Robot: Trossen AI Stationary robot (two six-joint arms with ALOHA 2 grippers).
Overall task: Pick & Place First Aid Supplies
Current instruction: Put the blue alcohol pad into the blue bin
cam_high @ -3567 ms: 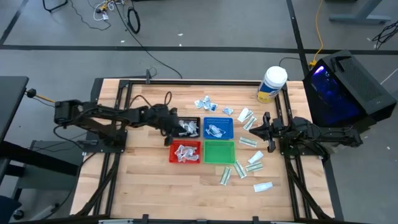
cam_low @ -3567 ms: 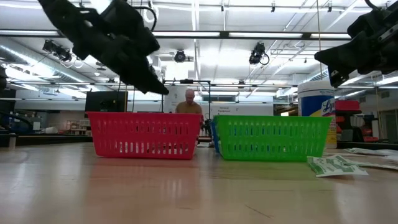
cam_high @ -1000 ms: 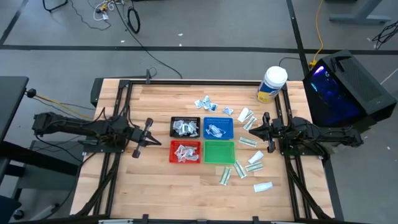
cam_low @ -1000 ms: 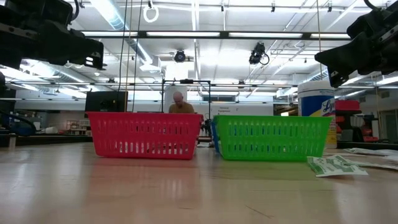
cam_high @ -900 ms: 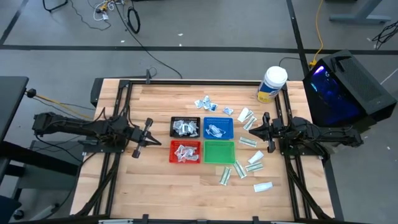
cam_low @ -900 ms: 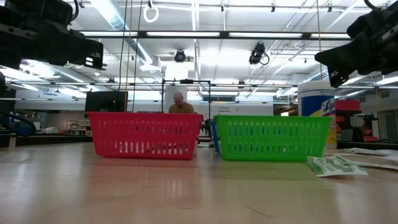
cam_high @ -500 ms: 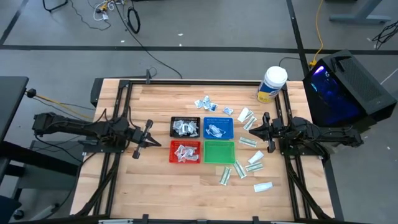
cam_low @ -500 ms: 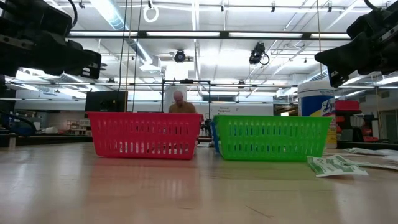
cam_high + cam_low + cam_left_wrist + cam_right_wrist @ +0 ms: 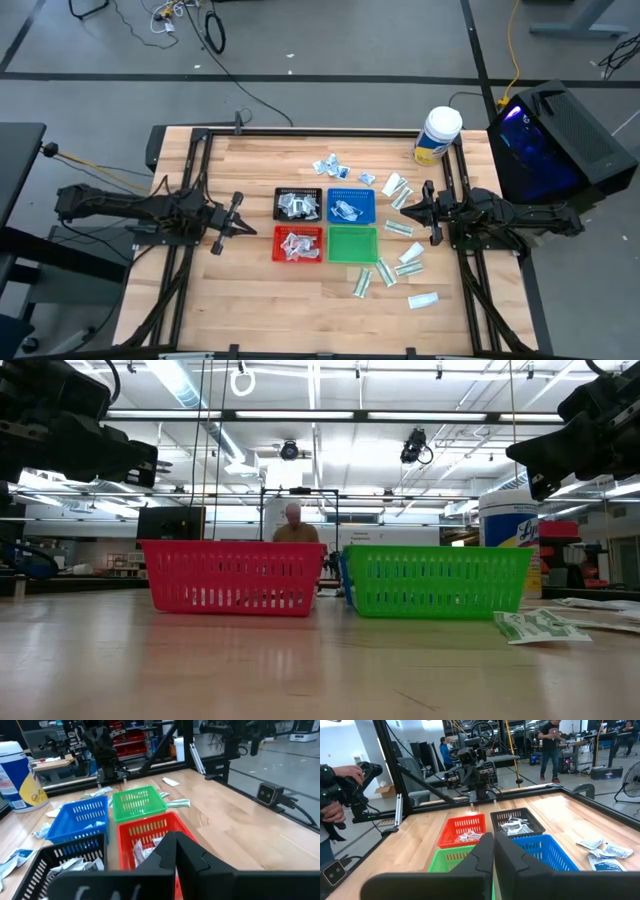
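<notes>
A: Why is the table point(image 9: 250, 290) strewn with packets beside the four mesh trays?
B: It's a sorting job. The red tray point(image 9: 299, 245), black tray point(image 9: 298, 204) and blue tray point(image 9: 351, 206) hold packets; the green tray point(image 9: 352, 244) looks empty.

A: And the claws?
B: Left claw point(image 9: 237, 215) hangs left of the red tray, right claw point(image 9: 421, 203) right of the blue tray, both pressed together, carrying nothing. Loose first aid packets point(image 9: 395, 268) lie right of the green tray, awaiting pickup.

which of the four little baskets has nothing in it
The green basket, in the square of four beside the red one. The red, black and blue baskets all hold packets.
</notes>
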